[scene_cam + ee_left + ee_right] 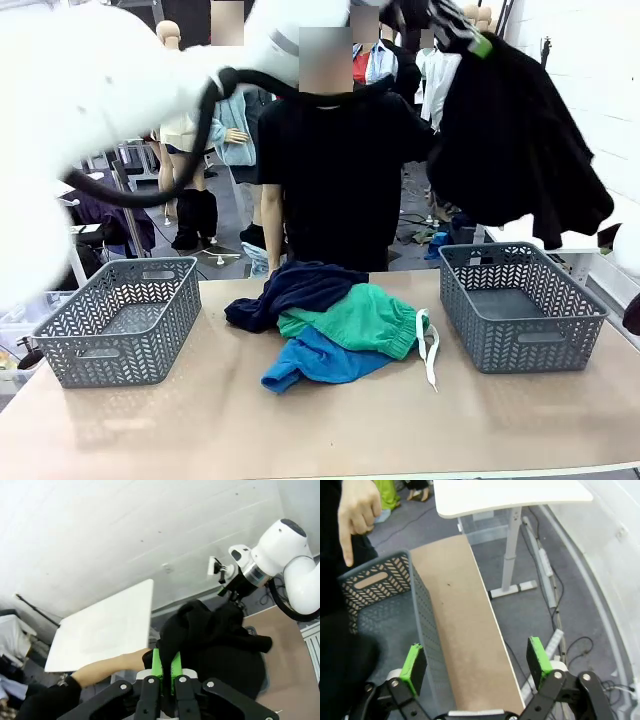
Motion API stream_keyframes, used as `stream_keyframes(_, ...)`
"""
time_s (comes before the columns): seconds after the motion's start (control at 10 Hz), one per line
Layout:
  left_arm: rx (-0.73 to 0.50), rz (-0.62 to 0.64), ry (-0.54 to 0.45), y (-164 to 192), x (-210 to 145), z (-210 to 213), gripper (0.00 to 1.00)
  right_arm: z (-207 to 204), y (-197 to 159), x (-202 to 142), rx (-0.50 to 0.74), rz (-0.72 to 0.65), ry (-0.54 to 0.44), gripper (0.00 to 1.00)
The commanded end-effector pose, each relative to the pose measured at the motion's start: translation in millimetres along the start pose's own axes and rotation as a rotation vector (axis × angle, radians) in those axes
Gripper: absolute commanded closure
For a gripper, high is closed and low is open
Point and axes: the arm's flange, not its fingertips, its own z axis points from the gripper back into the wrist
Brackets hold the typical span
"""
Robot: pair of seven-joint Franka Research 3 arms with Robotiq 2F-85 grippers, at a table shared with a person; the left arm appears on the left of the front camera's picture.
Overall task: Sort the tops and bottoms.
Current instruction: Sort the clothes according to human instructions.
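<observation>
on the tan table top [200, 420], a grey plastic lattice-walled basket [110, 350] stands well to the left of its twin, the right-hand grey basket [520, 345]. a heap of loose clothes lies near the right-hand grey basket, on its left side and apart from it. the dark navy garment [295, 288] is the piece of the heap farthest from that basket, at the far edge. the green shorts [360, 318] overlap it on the side toward the basket. a bright blue garment [320, 362] sticks out from under the shorts at the near edge. the shorts' long white drawstring [428, 350] trails over the table just left of the basket, not touching it. a person in a black t-shirt [335, 170] stands behind the table, left of the basket. in the right wrist view the person's hand [357, 505] points an index finger down over the basket's [380, 587] far end.

high above the right-hand grey basket hangs the black garment [515, 150], bunched and drooping, clear of the rim. the left gripper [472, 38] holds it from the top. the left wrist view shows the green pads [156, 662] pinched tight on a fold of the black cloth [220, 645].

the right gripper [476, 660] hovers over the basket's outer wall and the strip of table beside it, its jaws spread wide with nothing between them.
</observation>
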Motion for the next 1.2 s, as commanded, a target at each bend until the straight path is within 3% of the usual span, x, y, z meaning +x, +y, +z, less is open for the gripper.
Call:
stream_keyframes(0.0,-0.067,0.011,0.025,75.5,23.6,-67.6,1.00,0.8,0.2,0.1,-0.004,0.002,0.010,0.00)
stream_keyframes(0.2,-0.222,0.115,-0.020,64.1,-16.6,-118.7,1.00,0.8,0.2,0.1,-0.004,0.002,0.010,0.00)
stream_keyframes(0.3,-0.267,0.098,-0.006,48.3,-31.1,-142.8,1.00,0.8,0.2,0.1,-0.004,0.002,0.010,0.00)
stream_keyframes(0.7,-0.266,0.072,0.015,-2.7,-80.3,-217.4,1.00,0.8,0.2,0.1,-0.004,0.002,0.010,0.00)
stream_keyframes(0.8,-0.274,0.081,0.035,-3.5,-86.2,-223.4,1.00,0.8,0.2,0.1,-0.004,0.002,0.010,0.00)
stream_keyframes(0.9,-0.282,0.109,0.039,-73.3,-109.4,-160.1,1.00,0.8,0.2,0.1,-0.004,0.002,0.010,0.00)
stream_keyframes(1.1,-0.282,0.109,0.039,-73.3,-109.4,-160.1,1.00,0.8,0.2,0.1,-0.004,0.002,0.010,0.00)
